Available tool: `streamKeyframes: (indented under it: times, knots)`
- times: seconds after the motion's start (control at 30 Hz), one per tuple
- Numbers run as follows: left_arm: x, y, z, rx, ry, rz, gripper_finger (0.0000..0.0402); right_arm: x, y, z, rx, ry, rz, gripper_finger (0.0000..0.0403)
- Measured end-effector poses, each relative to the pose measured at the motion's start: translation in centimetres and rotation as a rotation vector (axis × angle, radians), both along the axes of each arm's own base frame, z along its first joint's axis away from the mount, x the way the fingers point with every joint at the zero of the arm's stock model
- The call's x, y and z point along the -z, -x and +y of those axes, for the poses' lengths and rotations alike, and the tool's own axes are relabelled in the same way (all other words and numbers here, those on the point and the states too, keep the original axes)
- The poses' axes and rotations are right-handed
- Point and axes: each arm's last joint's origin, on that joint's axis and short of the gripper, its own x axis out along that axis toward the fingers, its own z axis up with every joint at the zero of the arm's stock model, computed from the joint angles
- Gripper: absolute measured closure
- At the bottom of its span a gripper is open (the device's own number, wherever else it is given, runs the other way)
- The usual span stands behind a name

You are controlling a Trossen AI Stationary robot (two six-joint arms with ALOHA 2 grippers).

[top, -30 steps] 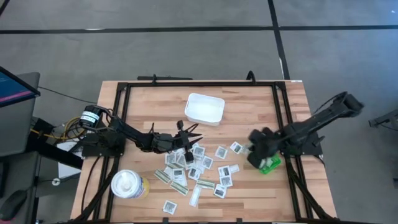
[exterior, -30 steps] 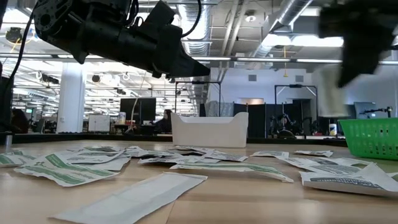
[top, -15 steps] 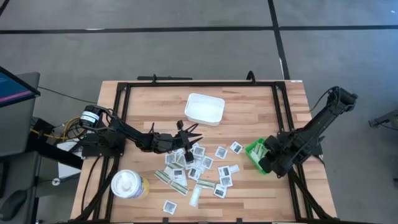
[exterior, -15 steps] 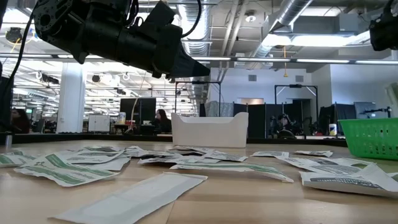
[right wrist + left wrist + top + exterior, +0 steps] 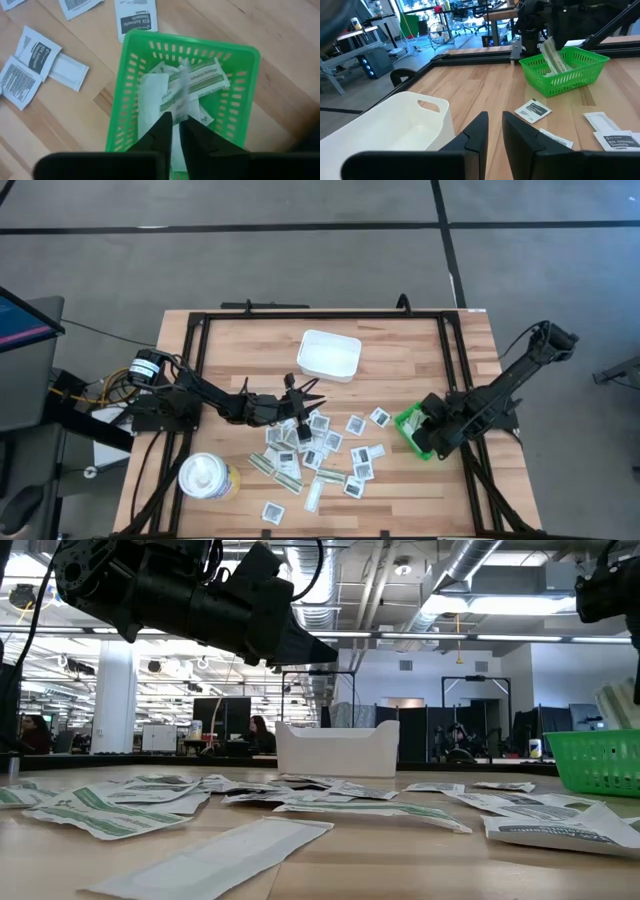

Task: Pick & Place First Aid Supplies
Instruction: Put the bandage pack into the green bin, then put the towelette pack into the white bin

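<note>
The first aid supplies [image 5: 322, 452] lie flat and scattered on the wooden table's middle and near part, square white packets and narrow striped strips [image 5: 370, 808]. My right gripper [image 5: 432, 436] points down over the green bin [image 5: 235, 107] at the right, shut on a strip packet [image 5: 553, 55]. A few packets lie inside the bin [image 5: 200, 82]. My left gripper [image 5: 495, 117] hovers level above the packets near the table's middle [image 5: 316, 395]. A narrow gap shows between its fingers, with nothing in it. My right gripper pinches the strip packet's upper end [image 5: 179, 116] between its two fingers, which come from above and point steeply down. The strip hangs tilted below them, edge-on in the wrist view, with its lower end [image 5: 562, 68] down inside the green bin.
A white tray [image 5: 329, 353] stands at the far middle. A round white-topped tub [image 5: 208, 476] sits at the near left. Black frame rails [image 5: 320, 314] run around the table's edges. Bare wood shows at the far left and far right.
My right gripper has carried the strip packet toward the table's right edge, rolling its wrist, and now stands over the green bin with the strip's lower end inside it.
</note>
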Motion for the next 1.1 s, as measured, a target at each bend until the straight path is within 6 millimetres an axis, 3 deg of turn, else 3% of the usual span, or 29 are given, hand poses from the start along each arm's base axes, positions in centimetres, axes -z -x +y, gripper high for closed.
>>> streamKeyframes:
  times: [0.23,0.5,0.8,1.1]
  knots:
    - [0.3,0.0,-0.1,0.002,0.039,0.014,0.0344,0.0,-0.4,-0.5,-0.056,0.029,0.013,0.0327]
    - [0.4,0.2,-0.7,0.022,0.047,0.02,0.0344,-1.4,-2.0,-0.6,-0.221,0.093,-0.067,0.0321]
    - [0.4,0.2,-0.9,0.028,0.068,0.017,0.0344,-3.6,-5.3,-0.7,-0.542,0.344,-0.308,0.0321]
    - [1.9,0.4,-0.7,0.008,0.117,0.149,0.0344,-4.5,-9.1,-2.5,-0.573,0.522,-0.444,0.0321]
